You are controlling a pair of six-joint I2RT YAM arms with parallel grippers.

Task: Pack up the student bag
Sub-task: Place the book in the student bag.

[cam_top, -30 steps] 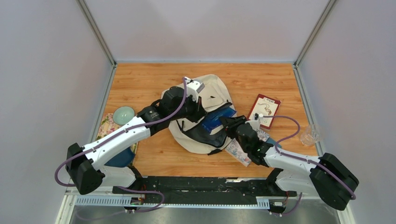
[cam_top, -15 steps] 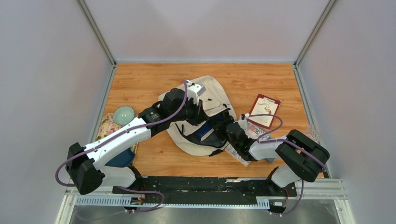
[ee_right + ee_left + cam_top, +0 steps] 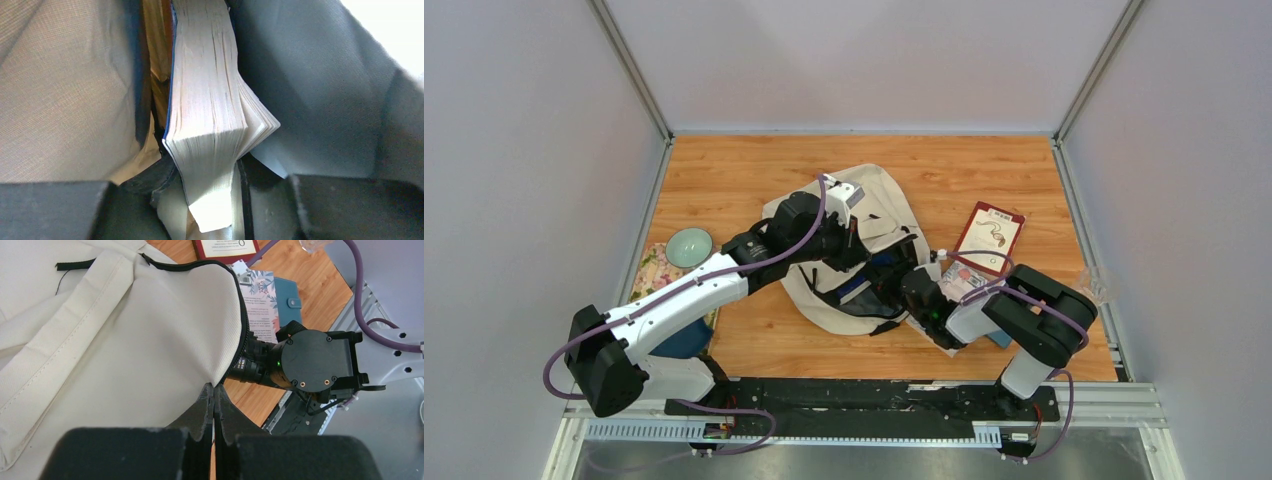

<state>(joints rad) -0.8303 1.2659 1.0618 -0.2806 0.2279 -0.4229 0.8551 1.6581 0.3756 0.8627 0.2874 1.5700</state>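
A wooden table (image 3: 754, 180) stands inside pale grey walls (image 3: 864, 60), with a metal rail (image 3: 824, 432) along its near edge. One bag (image 3: 879, 195) lies mid-table, its opening on the right side. Around it are one teal bowl (image 3: 689, 245) at the left, and one red-edged card (image 3: 991, 232) and one clear glass (image 3: 1092, 287) at the right. The top view hides both grips. The left wrist view shows the left claw (image 3: 213, 390) pinched tight on the bag's flap edge, with a floral booklet (image 3: 262, 292) and a teal case (image 3: 289, 294) beyond. The right wrist view looks inside the bag: the right claw (image 3: 210, 200) clamps one blue-covered book (image 3: 205, 100) between grey lining (image 3: 320, 90).
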